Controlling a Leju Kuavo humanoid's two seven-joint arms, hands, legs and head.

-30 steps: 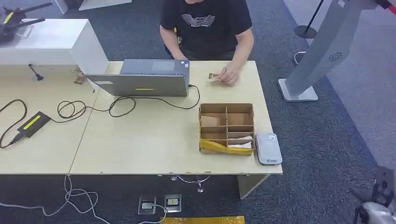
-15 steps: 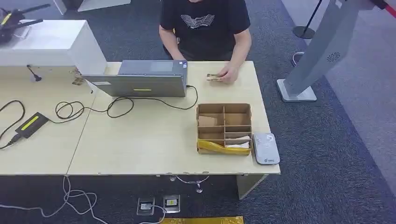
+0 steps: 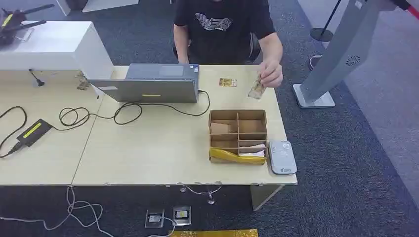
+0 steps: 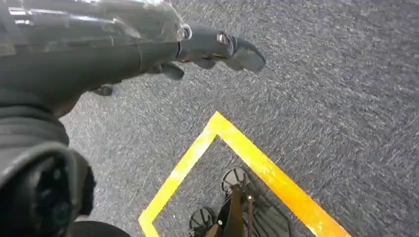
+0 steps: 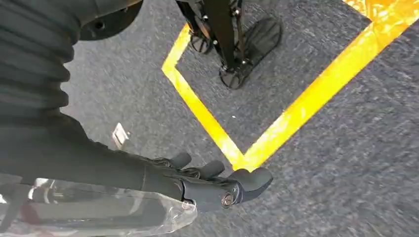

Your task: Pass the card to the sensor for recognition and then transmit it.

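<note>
Cards first: one small gold-and-tan card lies flat on the pale wooden surface at about one o'clock from its middle, just beside the laptop. A second card, the same tan colour with a darker print too small to read, is pinched in the person's hand and hangs tilted, edge down, above the far corner of the surface at two o'clock, apart from the flat card.

At three o'clock sits a brown cardboard divider box split into several compartments. The far-left one holds a loose flap of cardboard, the nearest ones hold white cards or papers lying flat, and a yellow strip runs along the box's near wall. The far-right compartment looks bare as far as can be told. The grey card sensor lies flat, touching the box's side at four o'clock, near the surface's edge.

A black cable loops from the laptop toward a power brick at nine o'clock.

Both robot arms hang beside the body over grey carpet marked with yellow tape. The left hand holds nothing, its fingers loosely extended and apart. The right hand likewise holds nothing, fingers slightly curled but separated.
</note>
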